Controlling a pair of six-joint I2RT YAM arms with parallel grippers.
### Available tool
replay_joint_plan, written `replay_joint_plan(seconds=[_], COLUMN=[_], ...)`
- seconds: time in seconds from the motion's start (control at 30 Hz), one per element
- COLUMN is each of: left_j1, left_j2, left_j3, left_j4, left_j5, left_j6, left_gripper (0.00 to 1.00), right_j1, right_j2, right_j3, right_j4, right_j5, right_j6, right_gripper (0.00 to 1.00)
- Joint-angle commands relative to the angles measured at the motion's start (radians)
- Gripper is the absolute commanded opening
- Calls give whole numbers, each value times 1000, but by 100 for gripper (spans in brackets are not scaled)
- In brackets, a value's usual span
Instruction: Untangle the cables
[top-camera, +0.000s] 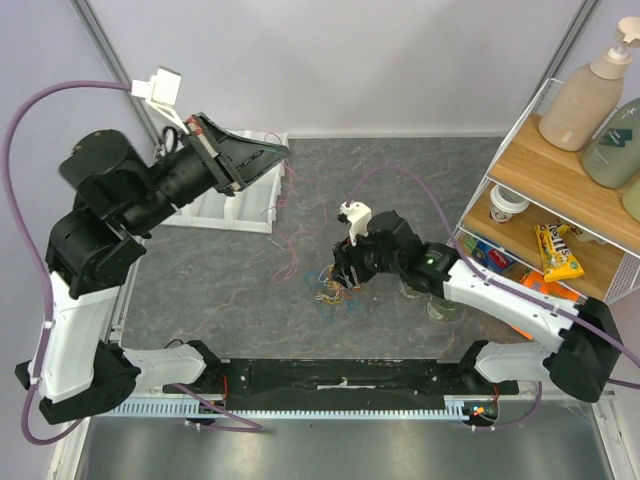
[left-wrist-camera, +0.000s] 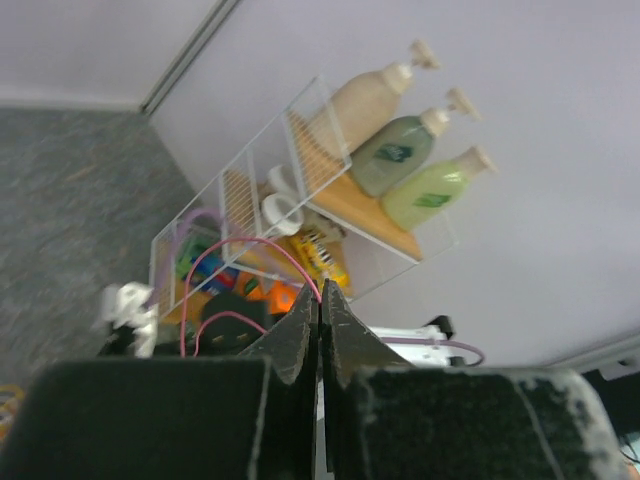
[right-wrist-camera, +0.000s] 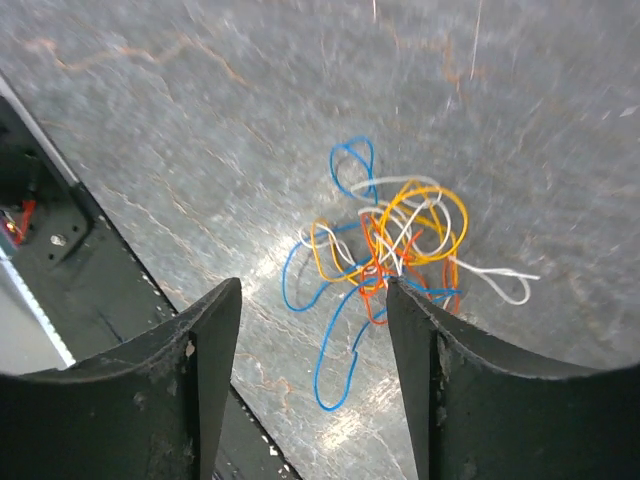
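Cables: a knot of blue, orange, white and red loops lying flat on the bench, close to its near edge and about midway along it.
Right pincer: jaws apart and holding nothing, low over the knot. In the wrist view one finger lines up with the knot's middle, and the other is over bare bench.
Left pincer: jaws together on a thin red cable, raised over the far left corner, well apart from the knot.
Risk, bundle grab: closing here would likely catch several strands at once, which would lift the whole knot and pull it tighter.
Risk, miss: the strands are thin and hug the bench, so the fingers may close above them or scrape the surface.
Risk, no anchor: nothing pins the knot, so a one-sided pull may simply drag it, perhaps off the near edge.
Risk, snag: a loop may hook on a finger and cling on release.
Unclear: I cannot tell which strand lies on top.
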Motion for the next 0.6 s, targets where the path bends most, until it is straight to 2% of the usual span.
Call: replay_joint_plan(seconds=[0.0, 0.17, 0.37, 0.47, 0.57], left_j1=[-2, -1, -1, -1, 1], left_j2=[7, -9, -19, -15, -7], left_j3=[-50, -178, -290, -314, -330], left_j4=[-138, -149, -184, -181, -137], left_j5=[-80, -53, -45, 11, 131], left_j6=[34, 22, 19, 16, 28], left_gripper=[2, 2, 2, 2, 2], right_j1=[-2, -4, -4, -4, -5], right_j2=[-93, -124, -127, -129, -150], right_j3=[150, 272, 359, 375, 385], right_j4=[-146, -229, -224, -200, -165], right_j5=[33, 30, 16, -10, 6], right_j6=[-75, -101, -99, -118, -145], right_gripper=[70, 72, 75, 76, 82])
